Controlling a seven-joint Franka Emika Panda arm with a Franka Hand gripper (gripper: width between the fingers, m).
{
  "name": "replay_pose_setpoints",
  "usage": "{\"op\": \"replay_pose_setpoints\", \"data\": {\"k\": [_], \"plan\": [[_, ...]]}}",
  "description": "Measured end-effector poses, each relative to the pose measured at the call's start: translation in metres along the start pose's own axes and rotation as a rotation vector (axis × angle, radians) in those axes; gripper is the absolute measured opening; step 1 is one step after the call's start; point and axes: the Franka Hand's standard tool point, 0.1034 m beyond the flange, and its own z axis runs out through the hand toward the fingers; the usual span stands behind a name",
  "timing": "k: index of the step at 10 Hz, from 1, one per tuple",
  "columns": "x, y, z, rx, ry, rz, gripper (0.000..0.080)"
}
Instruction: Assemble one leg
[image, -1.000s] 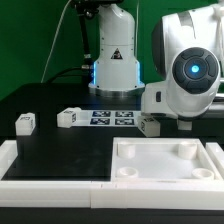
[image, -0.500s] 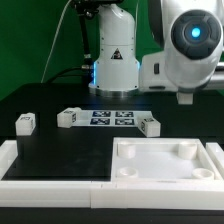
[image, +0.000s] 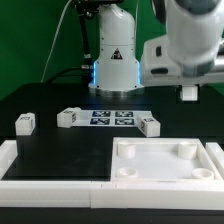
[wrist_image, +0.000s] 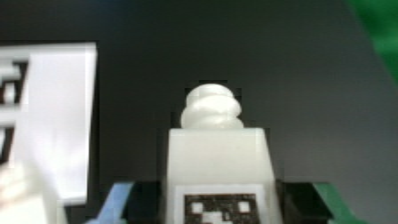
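Observation:
In the wrist view a white leg (wrist_image: 217, 160) with a black-and-white tag and a rounded threaded tip stands between my gripper's (wrist_image: 217, 208) fingers. The dark pads press on both its sides, so the gripper is shut on it. In the exterior view the gripper (image: 190, 94) hangs high above the table at the view's right, and the held leg barely shows there. Three more legs lie on the black table: one (image: 24, 123) at the view's left, one (image: 68, 117) beside the marker board, one (image: 148, 125) right of it.
The marker board (image: 112, 118) lies at the table's middle back and shows in the wrist view (wrist_image: 45, 120). The large white tabletop (image: 128, 150) with round corner sockets lies at the front right. A white L-shaped rail (image: 40, 182) borders the front left. The robot base (image: 114, 60) stands behind.
The arm has risen well above the table and shifted a little to the exterior view's right. The three legs on the table have not moved.

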Motion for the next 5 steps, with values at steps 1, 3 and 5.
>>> {"op": "replay_pose_setpoints", "data": {"k": [1, 3, 5], "plan": [[-0.002, 0.001, -0.001, -0.005, 0.134, -0.006, 0.0288], [0.003, 0.010, -0.008, -0.026, 0.349, -0.030, 0.0288], [0.013, 0.015, -0.038, -0.040, 0.612, -0.075, 0.0288]]}}
